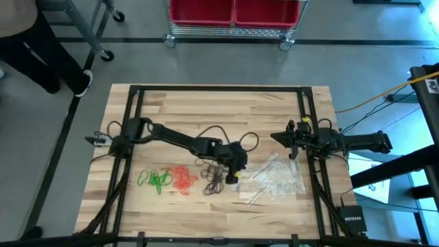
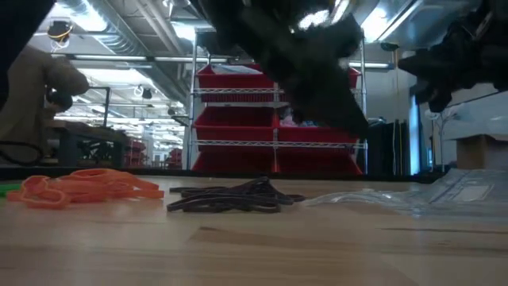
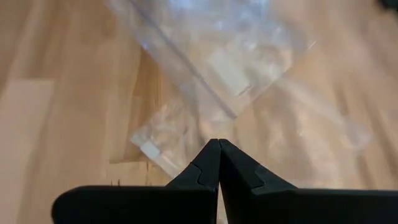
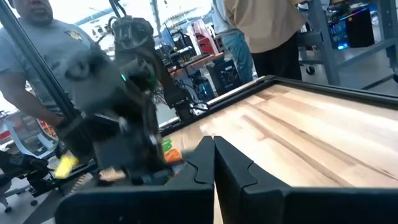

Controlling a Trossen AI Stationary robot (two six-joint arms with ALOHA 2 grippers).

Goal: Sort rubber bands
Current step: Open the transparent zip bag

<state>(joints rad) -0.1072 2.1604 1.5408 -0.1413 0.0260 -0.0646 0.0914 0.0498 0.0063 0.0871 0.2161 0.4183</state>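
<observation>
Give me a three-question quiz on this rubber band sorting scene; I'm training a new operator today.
1. True or false: the black rubber bands lie between the orange-red rubber bands and the clear plastic bags.
2. Which gripper is over the bags: (a) the left gripper or (b) the right gripper?
3. Fill in: the pile nearest the table's left edge is the ____ rubber bands.

Key: 1 true. 2 (a); its fingers are shut with nothing between them. 3 green.
</observation>
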